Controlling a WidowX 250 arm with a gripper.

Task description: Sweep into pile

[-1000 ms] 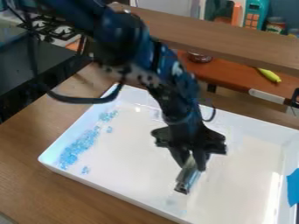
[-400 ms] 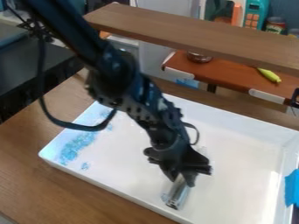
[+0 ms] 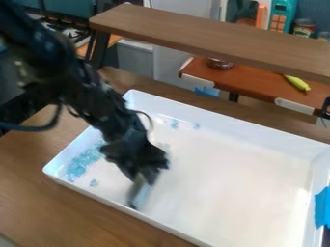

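Note:
My gripper (image 3: 144, 174) hangs low over the left-centre part of the white tray (image 3: 219, 180), shut on a short silvery-blue sweeping tool (image 3: 138, 194) that points down toward the tray's front wall. Blue beads (image 3: 81, 161) lie in a strip along the tray's left side, to the left of the gripper. A small clump of beads (image 3: 94, 183) sits apart from the strip, nearer the front wall. Two more small groups of beads (image 3: 174, 124) rest near the back wall. The arm covers part of the tray's left back area.
A brown wooden shelf (image 3: 193, 36) crosses above the back. Behind the tray stands a red-brown counter (image 3: 251, 86) with a yellow-green toy (image 3: 297, 82) and a dark red bowl (image 3: 220, 63). Blue tape (image 3: 322, 207) is on the tray's right wall. A stove is at upper left.
The gripper has moved left across the tray with the tool, first also toward the front wall. The arm has uncovered the bead groups near the back wall.

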